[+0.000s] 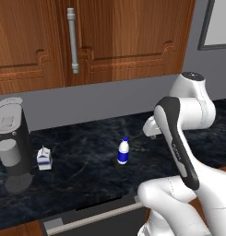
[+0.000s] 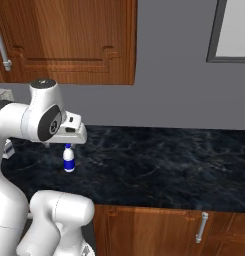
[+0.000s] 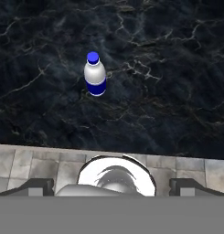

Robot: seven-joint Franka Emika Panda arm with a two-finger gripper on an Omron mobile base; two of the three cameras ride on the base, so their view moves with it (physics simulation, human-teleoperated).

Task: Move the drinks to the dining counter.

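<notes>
- Fingers (image 3: 38, 186) of the gripper (image 3: 111, 187) stand spread as wide as they go, one dark tip at each lower corner of the hand view, with nothing between them and nothing touched.
- Between the two tips sits a rounded white part of the robot, so the gap itself is partly masked.
- Small white bottle with a blue label and blue cap (image 3: 95, 74) stands upright on the black marble-patterned counter (image 3: 168, 68), well apart from the tips and farther out over the stone.
- From the left base view that bottle (image 1: 123, 151) is near the middle of the counter, left of the white arm's forearm; from the right base view it (image 2: 68, 159) sits just under the white hand, its top partly covered by it.
- Small white-and-blue gabled carton (image 1: 44, 158) stands upright farther left on the same counter (image 1: 86, 170), just right of the black-and-grey coffee machine (image 1: 11, 143).
- Coffee machine's left side is cut off by the picture edge, and the print on the carton is too small to read.
- Brown wooden wall cupboards (image 1: 110, 37) with a long metal handle (image 1: 72, 40) hang above this counter, against a grey wall.
- Grey tiled floor (image 3: 31, 164) lies along the counter's near edge in the hand view.
- Gripper's white hand is in sight in both base views.
</notes>
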